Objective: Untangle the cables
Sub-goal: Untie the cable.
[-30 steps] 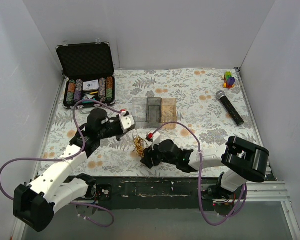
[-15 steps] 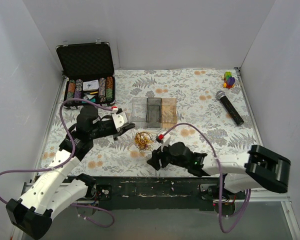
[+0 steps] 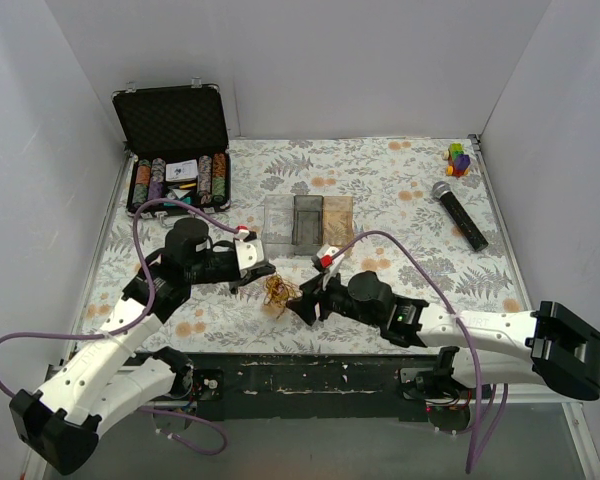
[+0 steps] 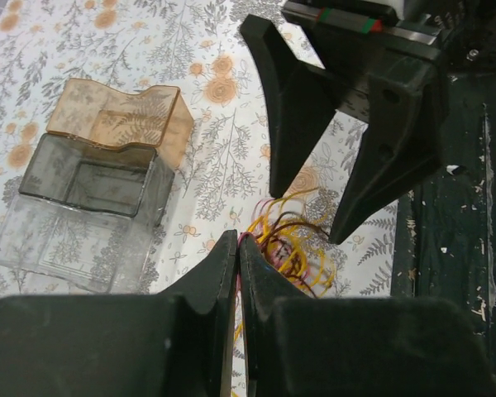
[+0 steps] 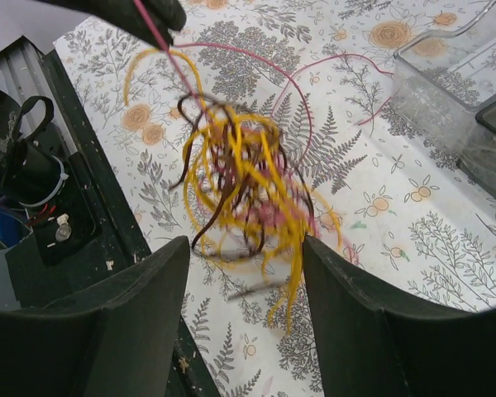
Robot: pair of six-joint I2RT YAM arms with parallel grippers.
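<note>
1. Left gripper [image 4: 237,258]: jaws are pinched tight on one pink strand at the top of the cables [image 5: 246,174].
2. Right gripper [image 5: 244,252]: jaws are wide and hold nothing, with one finger either side of the bundle.
3. Cables: a single knotted clump, just on the near side of the clear boxes [image 3: 307,222].
4. Risk: closing on the whole clump and pulling would likely tighten the knot.
5. Risk: the thin strand may slip from the left pinch, or loose loops may snag the boxes.
</note>
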